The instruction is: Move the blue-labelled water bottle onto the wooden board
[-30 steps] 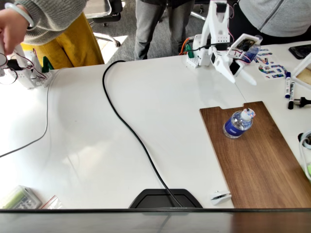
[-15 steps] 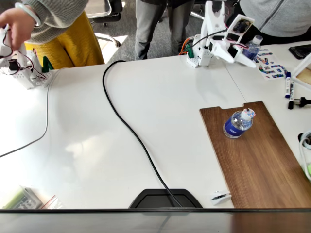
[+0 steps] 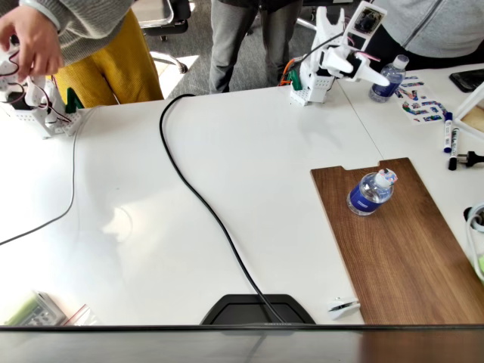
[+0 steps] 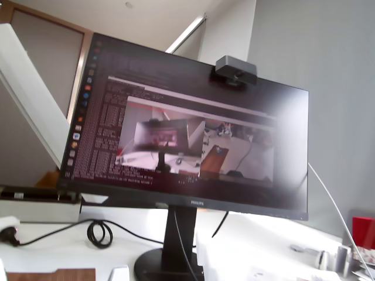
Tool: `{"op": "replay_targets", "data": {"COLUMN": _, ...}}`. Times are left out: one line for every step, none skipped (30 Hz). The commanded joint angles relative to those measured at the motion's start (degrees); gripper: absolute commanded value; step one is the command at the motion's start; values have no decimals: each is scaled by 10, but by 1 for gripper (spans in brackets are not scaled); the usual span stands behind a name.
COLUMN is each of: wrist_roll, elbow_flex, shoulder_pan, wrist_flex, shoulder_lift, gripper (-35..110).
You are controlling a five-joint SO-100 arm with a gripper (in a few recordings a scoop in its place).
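The blue-labelled water bottle (image 3: pixel 370 194) stands upright on the wooden board (image 3: pixel 401 257), near the board's far end with the notch. It is a stubby clear bottle with a dark blue band and a pale cap. The white arm is folded back at the table's far edge, with my gripper (image 3: pixel 376 76) raised and pointing right, far from the bottle and holding nothing. Its fingers read as a single white wedge from here, so their gap is unclear. In the wrist view one white finger (image 4: pixel 32 96) slants across the left edge.
A second clear bottle (image 3: pixel 389 79) with a white cap stands just right of the gripper. Markers (image 3: pixel 448 132) and papers lie at the right edge. A black cable (image 3: pixel 204 204) crosses the table to a black pad (image 3: pixel 253 308). People stand behind the table.
The arm has lifted and folded back toward its base, carrying the gripper up and away from the board. The bottle has stayed where it was on the board.
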Motion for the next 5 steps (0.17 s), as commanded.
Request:
{"op": "replay_targets", "data": {"wrist_roll": 2, "elbow_flex": -1, "shoulder_pan": 6, "wrist_flex": 60, "shoulder_lift": 99, "gripper": 40}}
{"op": "replay_targets", "data": {"wrist_roll": 3, "elbow_flex": 5, "shoulder_pan": 7, "wrist_flex": 74, "shoulder_lift": 122, "gripper": 40}}
{"op": "replay_targets", "data": {"wrist_roll": 4, "elbow_flex": 12, "shoulder_pan": 10, "wrist_flex": 87, "shoulder_lift": 142, "gripper": 40}}
{"op": "replay_targets", "data": {"wrist_roll": 4, "elbow_flex": 18, "shoulder_pan": 13, "wrist_flex": 103, "shoulder_lift": 159, "gripper": 40}}
{"op": "replay_targets", "data": {"wrist_roll": 5, "elbow_flex": 21, "shoulder_pan": 18, "wrist_flex": 115, "shoulder_lift": 174, "gripper": 40}}
